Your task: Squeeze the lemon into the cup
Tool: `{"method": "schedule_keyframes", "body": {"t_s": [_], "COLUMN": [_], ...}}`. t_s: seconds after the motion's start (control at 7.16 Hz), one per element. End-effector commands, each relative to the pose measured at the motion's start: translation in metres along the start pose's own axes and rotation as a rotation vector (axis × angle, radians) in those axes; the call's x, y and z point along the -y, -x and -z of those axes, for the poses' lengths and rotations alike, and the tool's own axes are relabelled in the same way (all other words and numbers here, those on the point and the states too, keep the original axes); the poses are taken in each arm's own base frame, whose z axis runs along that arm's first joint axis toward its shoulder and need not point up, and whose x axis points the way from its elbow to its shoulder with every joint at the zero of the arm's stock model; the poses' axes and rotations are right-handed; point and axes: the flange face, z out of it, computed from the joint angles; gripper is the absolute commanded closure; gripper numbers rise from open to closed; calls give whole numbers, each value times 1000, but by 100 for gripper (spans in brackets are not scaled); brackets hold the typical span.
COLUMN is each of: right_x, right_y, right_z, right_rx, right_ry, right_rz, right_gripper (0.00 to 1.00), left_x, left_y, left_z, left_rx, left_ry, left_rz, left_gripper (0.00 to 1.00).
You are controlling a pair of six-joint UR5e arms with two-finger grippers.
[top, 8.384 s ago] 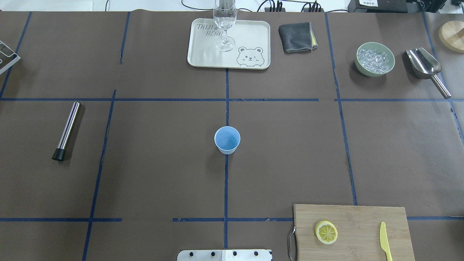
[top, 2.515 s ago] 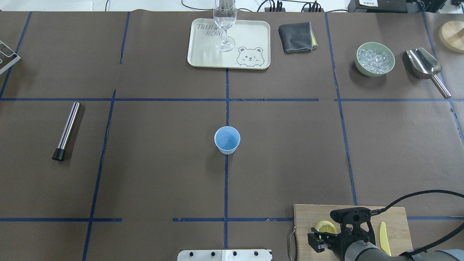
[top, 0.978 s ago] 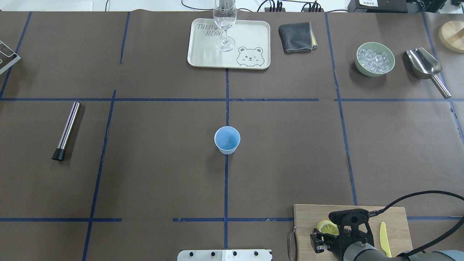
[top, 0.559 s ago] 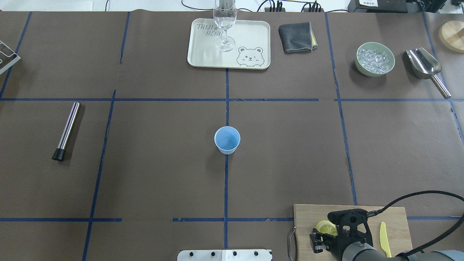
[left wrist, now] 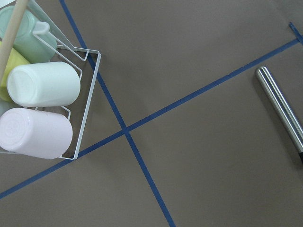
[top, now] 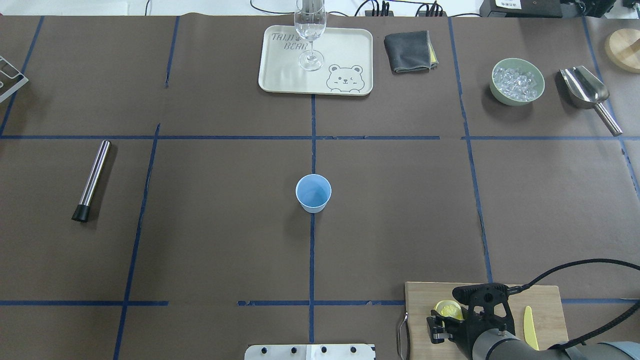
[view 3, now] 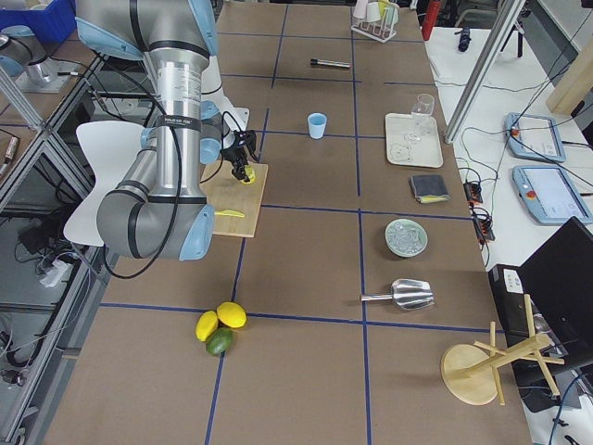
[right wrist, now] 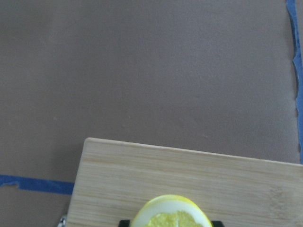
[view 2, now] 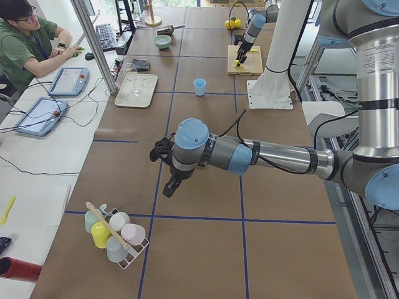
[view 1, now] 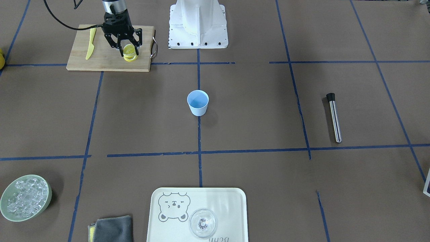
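Note:
The light-blue cup [top: 313,192] stands upright at the table's middle, also seen in the front view [view 1: 198,103]. My right gripper [view 1: 128,51] is over the wooden cutting board [view 1: 100,62] at the near right and is shut on a yellow lemon slice [view 1: 128,49], held on edge. The slice shows from overhead [top: 447,310] and at the bottom of the right wrist view [right wrist: 171,216]. A second slice [view 1: 131,58] lies on the board under it. My left gripper [view 2: 157,151] hovers over the table's left end; I cannot tell if it is open or shut.
A yellow plastic knife [top: 530,327] lies on the board to the right. A tray [top: 350,55] with a clear glass [top: 310,35], a grey cloth [top: 410,51], a green bowl of ice [top: 517,81] and a scoop [top: 587,92] are at the back. A steel muddler [top: 92,179] lies left.
My right arm has come in over the cutting board and closed on the lemon slice. In the last second the gripper and slice have shifted slightly left and away from the base.

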Motion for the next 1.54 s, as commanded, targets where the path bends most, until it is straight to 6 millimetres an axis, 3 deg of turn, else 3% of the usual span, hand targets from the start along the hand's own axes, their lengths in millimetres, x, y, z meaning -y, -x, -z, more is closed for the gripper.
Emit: {"method": "schedule_keyframes", "body": {"t_s": [0.0,0.7,0.98,1.4], "right_x": [11,44,77,129], "right_y": [-1,21,59,126], "right_z": [3,49,56,85], "right_rx": [2,31,4,-10], "right_ry": [-15,-34,9,0], "right_rz": [-17,-50,-96,-105], "right_gripper": [100,100,100,100], "left_x": [0,1,2,3], "left_y": [0,0,0,0], "left_z": [0,0,0,1], "left_rx": [0,0,1,1], "left_ry": [0,-1,-2,-2], "left_rz": [0,-1,-2,-2], "left_gripper": [0,0,0,0]}}
